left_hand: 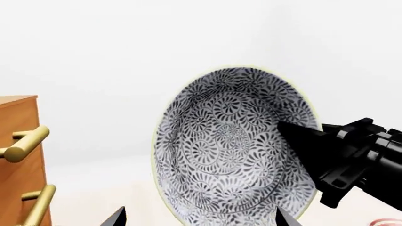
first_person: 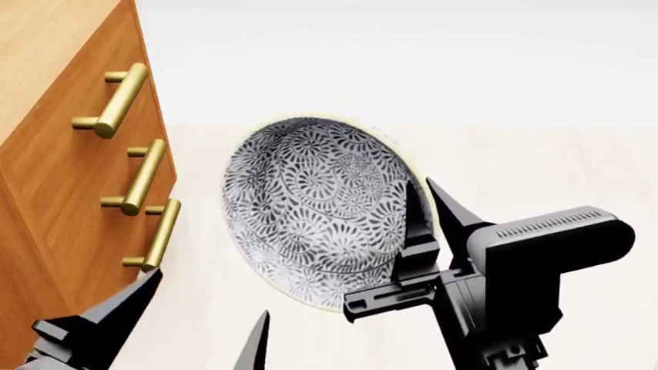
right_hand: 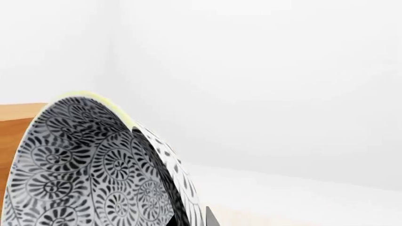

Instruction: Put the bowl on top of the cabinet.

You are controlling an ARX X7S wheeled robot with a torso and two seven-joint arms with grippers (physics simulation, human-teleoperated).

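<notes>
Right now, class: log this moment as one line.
right gripper: shut on bowl rim | bowl: airborne, tilted | left gripper: open | cabinet: top bare

Bowl (right_hand: 75, 179): tipped on edge close to your right wrist camera, patterned inside showing.
Cabinet (right_hand: 16, 117): wood edge just behind the bowl's rim.
</notes>
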